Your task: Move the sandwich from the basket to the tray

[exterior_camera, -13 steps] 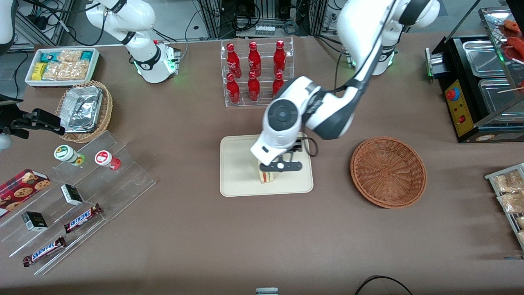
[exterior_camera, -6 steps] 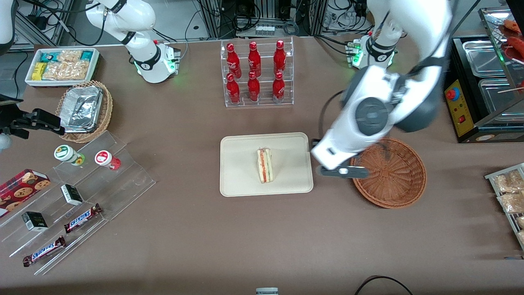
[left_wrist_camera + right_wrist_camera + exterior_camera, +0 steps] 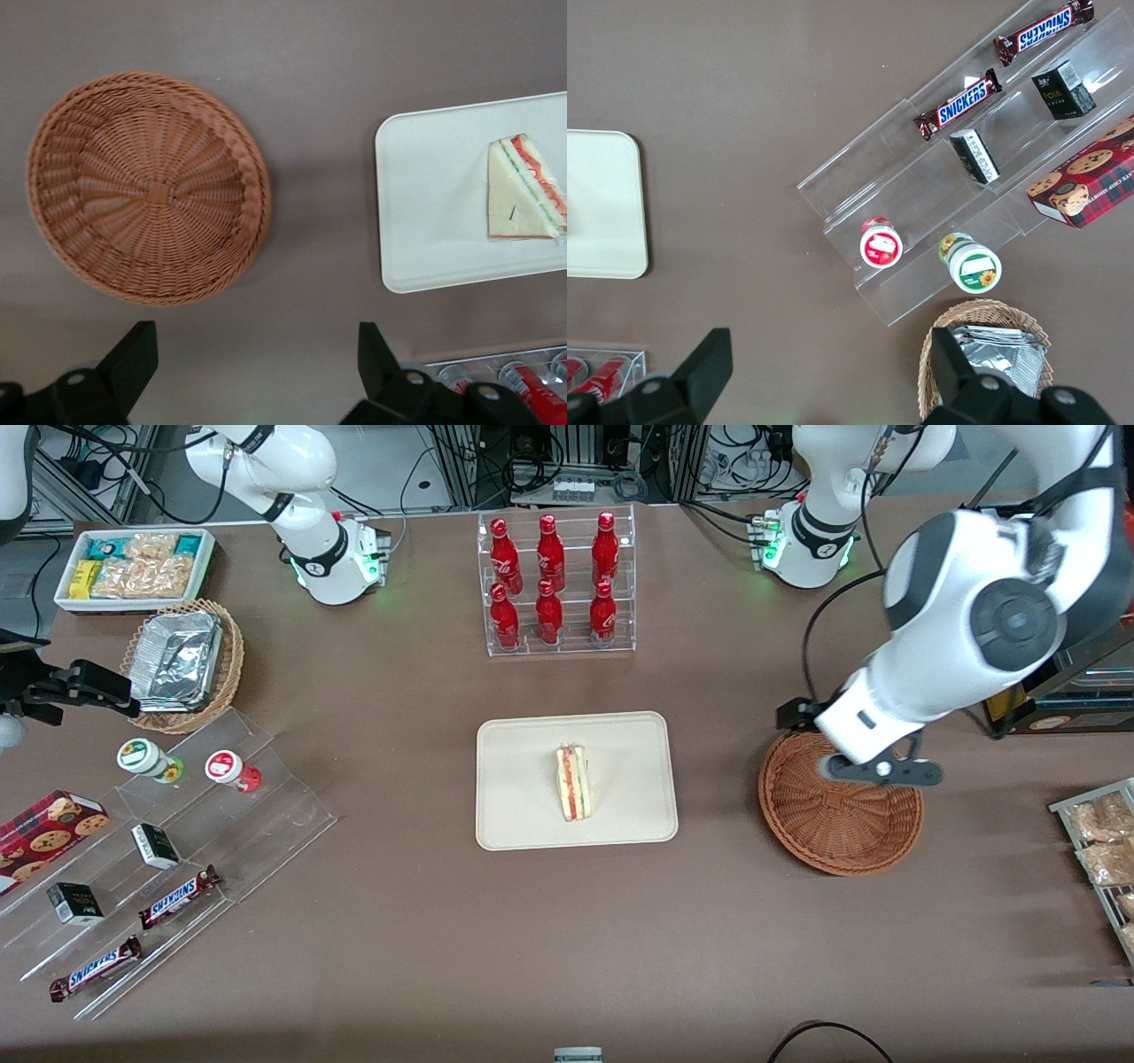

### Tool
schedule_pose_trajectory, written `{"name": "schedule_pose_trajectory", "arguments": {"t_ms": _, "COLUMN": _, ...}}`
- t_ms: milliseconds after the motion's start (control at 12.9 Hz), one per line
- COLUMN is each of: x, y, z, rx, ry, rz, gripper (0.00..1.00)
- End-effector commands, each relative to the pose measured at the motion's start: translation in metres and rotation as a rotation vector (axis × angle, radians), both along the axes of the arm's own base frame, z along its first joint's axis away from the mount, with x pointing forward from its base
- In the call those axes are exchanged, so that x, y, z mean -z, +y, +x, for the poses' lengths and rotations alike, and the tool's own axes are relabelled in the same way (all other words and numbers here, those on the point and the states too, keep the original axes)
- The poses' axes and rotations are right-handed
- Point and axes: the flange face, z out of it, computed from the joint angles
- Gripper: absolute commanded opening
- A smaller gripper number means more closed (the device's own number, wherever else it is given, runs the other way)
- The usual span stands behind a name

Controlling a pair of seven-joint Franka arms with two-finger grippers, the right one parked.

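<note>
end effector (image 3: 877, 770) open above basket (image 3: 840, 815), triangular red-green-layered sandwich (image 3: 574, 783) on tray (image 3: 514, 779)

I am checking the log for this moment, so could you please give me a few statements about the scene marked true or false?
1. The sandwich lies on the tray. True.
2. The basket holds a second sandwich. False: the wrist view shows it empty.
3. The end effector hangs above the basket with its fingers apart and nothing between them. True.
4. The tray touches the basket. False: bare table separates them.
5. The rack of red bottles stands nearer the front camera than the tray. False: it stands farther away.
</note>
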Motion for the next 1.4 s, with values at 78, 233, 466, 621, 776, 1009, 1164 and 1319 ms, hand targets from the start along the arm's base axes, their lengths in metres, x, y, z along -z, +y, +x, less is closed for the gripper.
{"name": "schedule_pose_trajectory", "arguments": {"t_ms": 78, "x": -0.014, "y": 0.029, "z": -0.035, "rx": -0.006, "ry": -0.008, "rz": 0.044, "gripper": 1.00}}
{"name": "schedule_pose_trajectory", "arguments": {"t_ms": 233, "x": -0.026, "y": 0.054, "z": -0.052, "rx": -0.040, "ry": -0.015, "rz": 0.040, "gripper": 1.00}}
{"name": "schedule_pose_trajectory", "arguments": {"t_ms": 466, "x": -0.045, "y": 0.087, "z": -0.070, "rx": -0.038, "ry": 0.026, "rz": 0.041, "gripper": 1.00}}
{"name": "schedule_pose_trajectory", "arguments": {"t_ms": 621, "x": -0.054, "y": 0.101, "z": -0.076, "rx": -0.064, "ry": 0.037, "rz": 0.047, "gripper": 1.00}}
{"name": "schedule_pose_trajectory", "arguments": {"t_ms": 776, "x": -0.071, "y": 0.110, "z": -0.075, "rx": -0.060, "ry": 0.034, "rz": 0.046, "gripper": 1.00}}
{"name": "schedule_pose_trajectory", "arguments": {"t_ms": 1009, "x": -0.090, "y": 0.138, "z": -0.043, "rx": -0.029, "ry": 0.034, "rz": 0.021, "gripper": 1.00}}
{"name": "schedule_pose_trajectory", "arguments": {"t_ms": 1164, "x": -0.100, "y": 0.147, "z": -0.036, "rx": -0.041, "ry": 0.036, "rz": 0.019, "gripper": 1.00}}
{"name": "schedule_pose_trajectory", "arguments": {"t_ms": 1319, "x": -0.100, "y": 0.148, "z": -0.036, "rx": -0.029, "ry": 0.039, "rz": 0.021, "gripper": 1.00}}
